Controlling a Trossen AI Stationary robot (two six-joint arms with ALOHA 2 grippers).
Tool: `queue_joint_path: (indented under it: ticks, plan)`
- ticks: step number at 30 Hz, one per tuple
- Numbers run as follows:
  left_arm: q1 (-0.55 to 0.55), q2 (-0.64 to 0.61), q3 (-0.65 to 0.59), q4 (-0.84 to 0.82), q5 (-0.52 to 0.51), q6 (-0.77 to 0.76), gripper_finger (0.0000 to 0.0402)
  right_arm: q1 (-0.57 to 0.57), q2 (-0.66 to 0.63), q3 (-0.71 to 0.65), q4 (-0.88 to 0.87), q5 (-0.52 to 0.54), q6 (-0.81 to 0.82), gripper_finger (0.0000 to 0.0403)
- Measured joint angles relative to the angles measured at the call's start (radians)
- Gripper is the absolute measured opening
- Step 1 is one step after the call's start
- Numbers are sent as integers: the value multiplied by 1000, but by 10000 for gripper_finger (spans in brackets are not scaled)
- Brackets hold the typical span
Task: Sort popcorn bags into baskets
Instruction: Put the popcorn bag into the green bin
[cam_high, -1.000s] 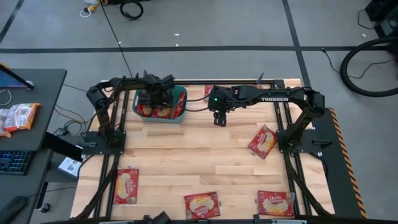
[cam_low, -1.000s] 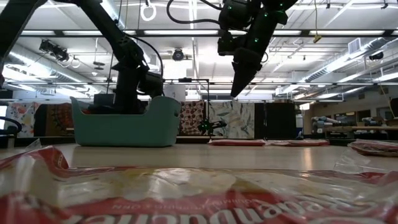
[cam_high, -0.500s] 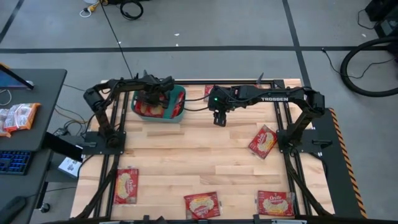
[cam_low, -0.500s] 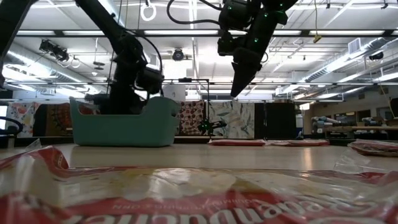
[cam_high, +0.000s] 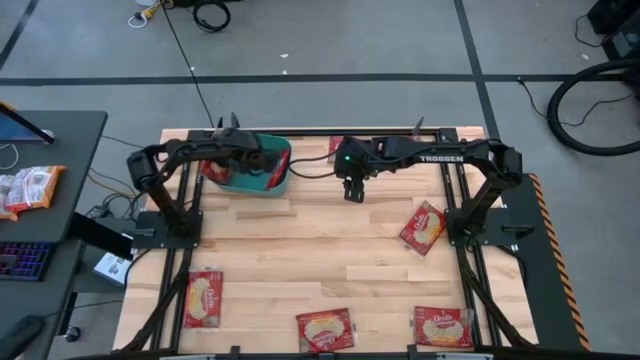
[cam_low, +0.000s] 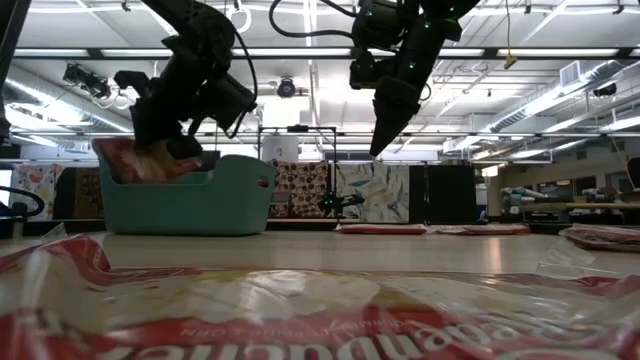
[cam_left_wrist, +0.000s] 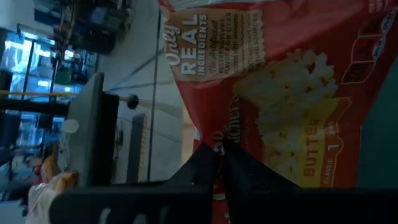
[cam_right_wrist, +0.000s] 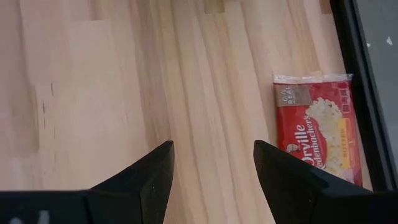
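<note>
High view: red popcorn bag (cam_high: 211, 167) poking over the left end of the teal basket (cam_high: 268, 176), at the far edge of the wooden table (cam_high: 300, 240), left of centre. More red packets showing inside the tub. From table height, the same popcorn bag (cam_low: 133, 160) standing up above the basket's (cam_low: 190, 198) left rim, partly inside it, leaning outward. Pinched by the left gripper (cam_high: 243, 160), fingers (cam_left_wrist: 214, 163) drawn narrow to a point on the packet (cam_left_wrist: 280, 87), buttery popcorn picture and white lettering filling the left wrist view. Seen level across the table, left gripper (cam_low: 168, 148) raised above the tub, lifting the bag out.

Just right of the basket, right gripper (cam_high: 353, 190) hanging over bare boards, clear of the table and holding nothing; fingers spread wide in its own wrist view (cam_right_wrist: 211, 168), pointing down in the low view (cam_low: 380, 140). One loose bag (cam_right_wrist: 317, 127) lying flat beside the black table frame (cam_right_wrist: 364, 93), behind the right arm (cam_high: 335, 148).

Further loose bags flat and well apart: one near the right arm's base (cam_high: 422, 228), three along the near edge at left (cam_high: 204, 298), middle (cam_high: 324, 328) and right (cam_high: 443, 327). Off the table, on a dark side desk (cam_high: 60, 140), white-and-orange packets (cam_high: 30, 187).
</note>
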Motion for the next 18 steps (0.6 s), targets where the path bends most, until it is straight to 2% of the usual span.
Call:
queue_joint_path:
  ticks: [4,11,14,18]
  plan:
    - [-49,10,-44,3,4,-111,19,-15,0,0,10,-16,-2,226]
    - [-99,24,-160,17,12,-293,19,-28,0,0,49,-139,-2,226]
    - [-106,37,-196,66,15,-285,19,-11,0,0,75,-191,-3,226]
    - [-100,60,-232,151,40,-134,27,19,0,0,103,-202,-10,226]
